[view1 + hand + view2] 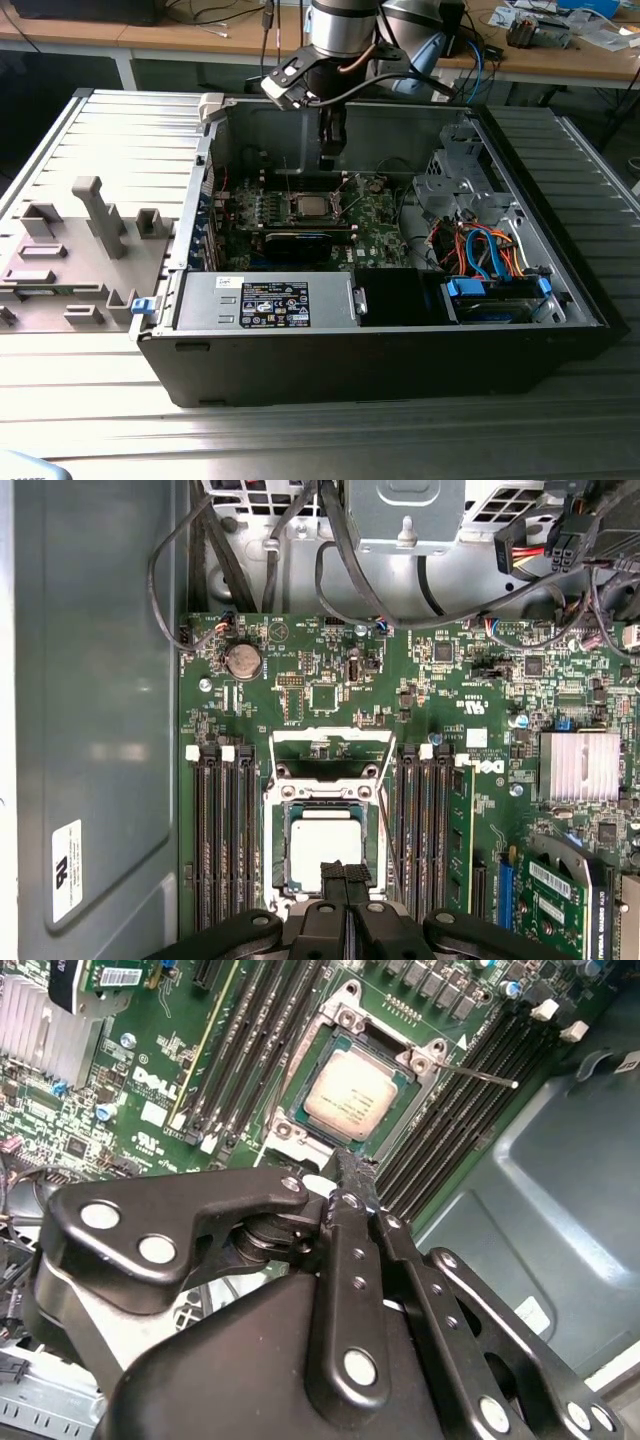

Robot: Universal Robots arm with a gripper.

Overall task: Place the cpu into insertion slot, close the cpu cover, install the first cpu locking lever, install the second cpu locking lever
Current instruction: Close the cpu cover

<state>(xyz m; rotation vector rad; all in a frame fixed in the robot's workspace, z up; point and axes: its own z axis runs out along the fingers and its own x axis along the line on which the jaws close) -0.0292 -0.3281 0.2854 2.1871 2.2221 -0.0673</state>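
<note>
Black claw [345,872], pinched closed and empty, hangs over the seated silver-grey square cpu [325,845]; its open silvery cover frame [330,742] probably wants even, gentle pressure.

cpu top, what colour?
The cpu top is dull silver-grey, clearest in the second wrist view.

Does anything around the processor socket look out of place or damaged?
Nothing looks damaged or askew. The cpu lies flat and square in the insertion slot. The cpu cover is flipped open beside it, and one thin locking lever sticks out free across the memory slots. The hand hangs above the cpu.
</note>
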